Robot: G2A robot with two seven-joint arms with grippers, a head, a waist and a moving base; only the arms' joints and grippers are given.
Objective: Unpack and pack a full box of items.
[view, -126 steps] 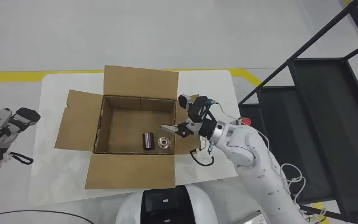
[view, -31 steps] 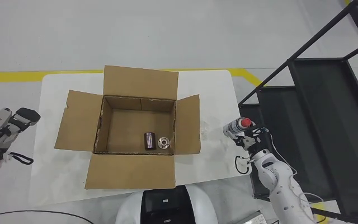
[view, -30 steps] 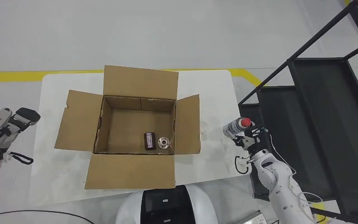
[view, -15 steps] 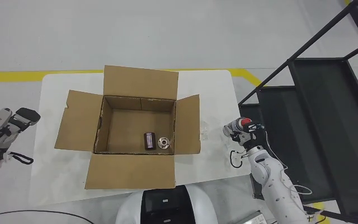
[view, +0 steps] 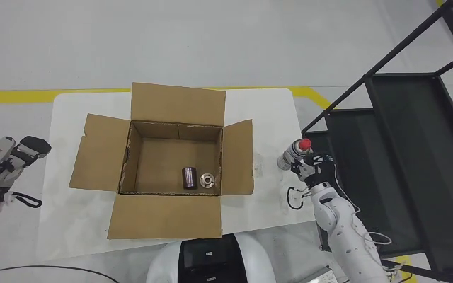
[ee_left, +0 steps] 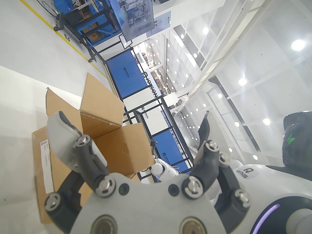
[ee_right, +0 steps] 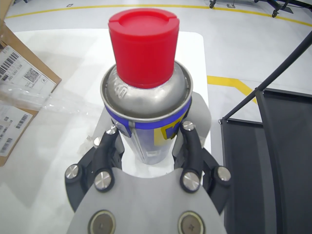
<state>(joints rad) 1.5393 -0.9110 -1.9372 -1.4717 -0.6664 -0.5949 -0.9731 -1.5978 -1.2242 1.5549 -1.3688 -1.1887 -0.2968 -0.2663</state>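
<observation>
The lower body of the red-capped silver spray can (ee_right: 146, 93) is only partly hidden by the right end effector (ee_right: 150, 129). The brown cardboard box (ee_right: 22, 57) is cut off at the right wrist view's edge. The small dark cylinder (view: 187, 177) and round metal piece (view: 207, 180) inside cannot be identified.

box (view: 177, 103): 1 | spray can (view: 296, 153): 1 | dark cylinder (view: 188, 177): 1 | round metal piece (view: 207, 180): 1 | table (view: 265, 113): 1

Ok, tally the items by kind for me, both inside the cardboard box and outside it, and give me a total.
spray can with a red cap: 1, outside the box, held in the right gripper
dark cylinder: 1, on the box floor
round silver part: 1, beside the cylinder on the box floor
Total: 3 items
</observation>
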